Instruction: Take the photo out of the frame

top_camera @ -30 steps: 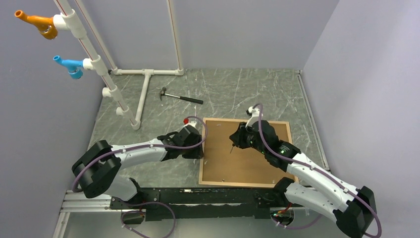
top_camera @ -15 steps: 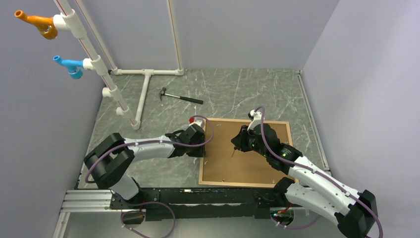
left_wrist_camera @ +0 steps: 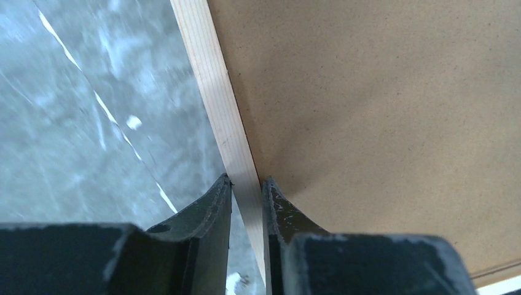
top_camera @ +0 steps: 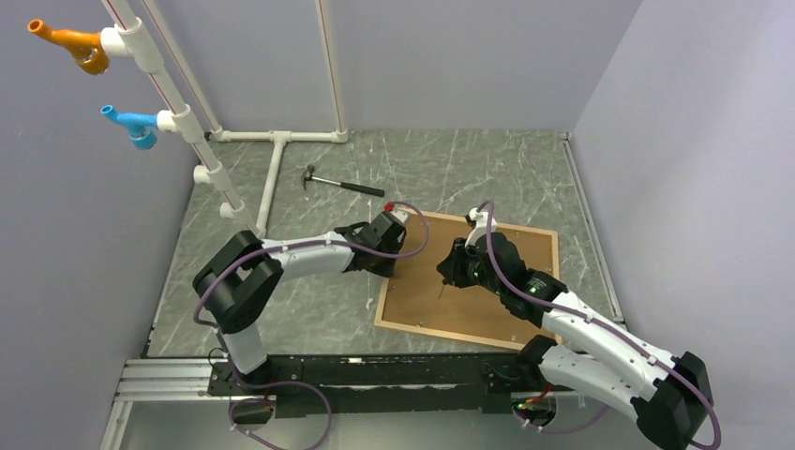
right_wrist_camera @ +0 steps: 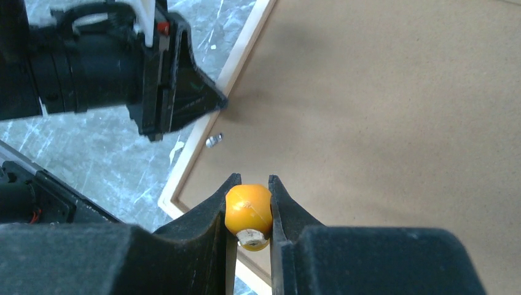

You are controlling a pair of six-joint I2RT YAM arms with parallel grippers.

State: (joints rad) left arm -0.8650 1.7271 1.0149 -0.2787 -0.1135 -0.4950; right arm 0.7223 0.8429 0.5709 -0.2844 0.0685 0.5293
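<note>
Your left gripper (left_wrist_camera: 246,184) is clamped on the frame (left_wrist_camera: 215,92). The light wood rail runs between the two fingers, one finger on the table (left_wrist_camera: 80,110) side and the other on the brown back of the photo (left_wrist_camera: 381,110). Your right gripper (right_wrist_camera: 249,182) is closed on an orange-handled tool (right_wrist_camera: 247,207) and hovers over the photo back, near its left part.

Against a second ago, your left arm has reached farther out and its jaws have narrowed onto the rail. The frame (top_camera: 441,333) no longer sits square to the table edge. It's twisted a little, with its far-left corner pushed away from the bases. The right gripper (top_camera: 448,272) has barely moved. The photo (top_camera: 478,300) is in the frame, lying flat on the table (top_camera: 450,169) with its brown back up.

View differences:
- **Top view:** only this one shows the whole frame and its twist. It also shows a thin shaft hanging from the right gripper, the left gripper (top_camera: 394,265) about midway along the frame's left rail, a hammer (top_camera: 342,184) well beyond the frame, and a white pipe stand (top_camera: 272,178) at the far left.
- **Left wrist:** only this one shows the rail actually pinched.
- **Right wrist:** only this one shows the round orange handle between the fingers; it also shows a small metal tab (right_wrist_camera: 213,140) on the photo back just inside the rail. It shows the left gripper (right_wrist_camera: 209,104) from the side, tips at the rail.
</note>
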